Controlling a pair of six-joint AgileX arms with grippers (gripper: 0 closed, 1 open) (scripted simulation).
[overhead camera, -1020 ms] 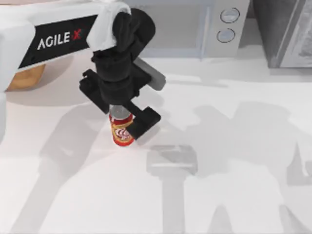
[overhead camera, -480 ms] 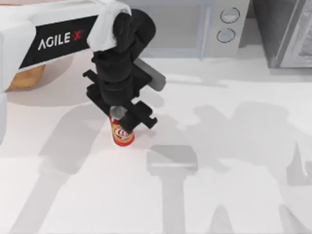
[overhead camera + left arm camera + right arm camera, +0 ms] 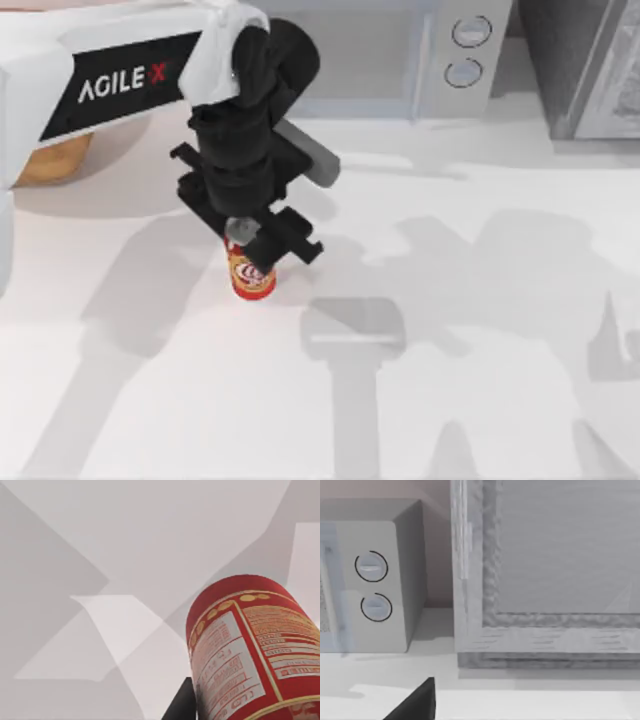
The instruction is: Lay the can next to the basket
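Note:
The red and orange can (image 3: 250, 279) stands upright on the white table, left of centre. My left gripper (image 3: 262, 246) comes down on it from above and is shut on the can's upper part, hiding most of its silver top. In the left wrist view the can (image 3: 250, 650) looms close, its printed label facing the camera, with a dark finger (image 3: 182, 704) beside it. A tan edge of the basket (image 3: 55, 160) peeks out from under my left arm at the far left. A dark part of my right gripper (image 3: 416, 705) shows in the right wrist view, parked facing the microwave.
A grey microwave (image 3: 440, 55) with two round knobs stands along the back edge. A large grey cabinet (image 3: 590, 70) is at the back right. Arm shadows cross the white tabletop (image 3: 450, 380) in front and to the right.
The left gripper's fingers have drawn in a little, tight against the can. The can and the arm have barely shifted since.

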